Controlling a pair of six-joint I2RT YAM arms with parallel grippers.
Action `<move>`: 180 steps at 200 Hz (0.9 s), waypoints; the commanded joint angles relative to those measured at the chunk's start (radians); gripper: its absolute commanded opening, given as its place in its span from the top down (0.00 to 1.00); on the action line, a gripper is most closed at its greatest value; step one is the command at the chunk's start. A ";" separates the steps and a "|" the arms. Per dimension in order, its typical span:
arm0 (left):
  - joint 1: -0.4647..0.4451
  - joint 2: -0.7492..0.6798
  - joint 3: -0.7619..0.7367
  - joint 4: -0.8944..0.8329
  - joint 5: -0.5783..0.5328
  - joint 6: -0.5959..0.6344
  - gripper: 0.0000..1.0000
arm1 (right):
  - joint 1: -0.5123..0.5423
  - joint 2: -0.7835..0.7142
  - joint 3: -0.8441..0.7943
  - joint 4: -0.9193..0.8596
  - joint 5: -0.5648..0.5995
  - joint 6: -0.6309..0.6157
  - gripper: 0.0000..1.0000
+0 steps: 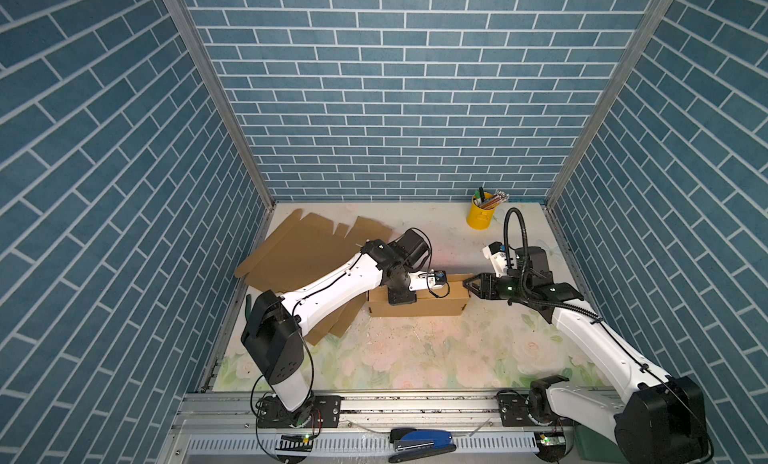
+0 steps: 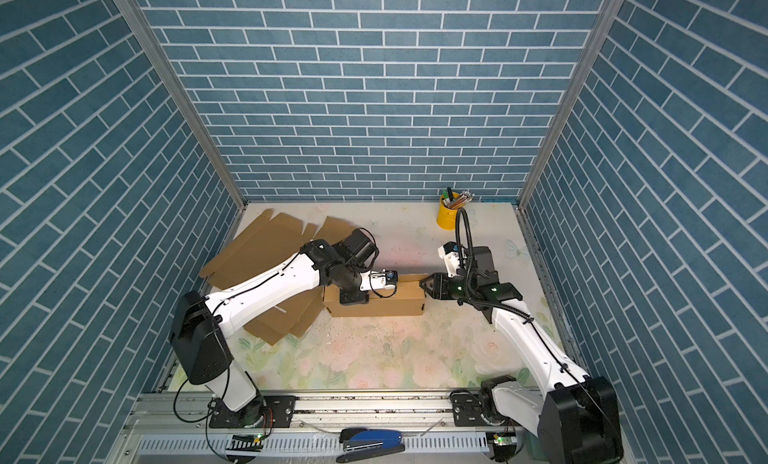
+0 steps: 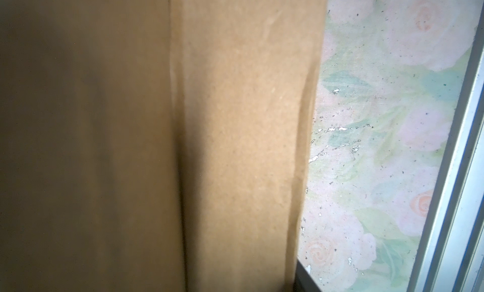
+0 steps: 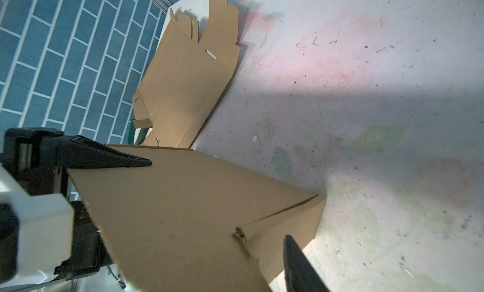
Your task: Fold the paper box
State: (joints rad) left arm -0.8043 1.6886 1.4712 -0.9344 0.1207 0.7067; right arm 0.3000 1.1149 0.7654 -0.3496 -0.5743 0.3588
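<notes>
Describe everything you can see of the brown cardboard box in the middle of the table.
The box is plain brown cardboard, a low, long rectangle standing on the floral table, with small slots near the ends of its front wall. The left pincer sits on its top near the front edge; the right pincer straddles its right end, one finger either side. Flat cardboard sheets lie at its left end. Whether its top is closed cannot be told.
</notes>
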 commanded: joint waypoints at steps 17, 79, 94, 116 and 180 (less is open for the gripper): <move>0.008 0.048 -0.030 0.013 -0.001 0.011 0.50 | 0.001 -0.065 0.098 -0.244 0.114 -0.148 0.38; 0.010 0.049 -0.026 0.015 -0.004 0.010 0.50 | 0.022 -0.029 0.279 -0.466 0.274 -0.304 0.40; 0.010 0.049 -0.027 0.014 -0.005 0.010 0.50 | 0.034 -0.006 0.301 -0.474 0.280 -0.320 0.43; 0.010 0.049 -0.027 0.014 -0.004 0.011 0.50 | 0.054 0.029 0.328 -0.476 0.283 -0.327 0.49; 0.010 0.049 -0.026 0.017 -0.001 0.010 0.50 | 0.122 0.082 0.388 -0.483 0.281 -0.322 0.75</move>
State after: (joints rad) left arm -0.8024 1.6901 1.4712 -0.9283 0.1215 0.7109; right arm 0.4034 1.1847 1.0878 -0.7967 -0.3058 0.0692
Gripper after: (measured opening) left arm 0.505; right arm 0.312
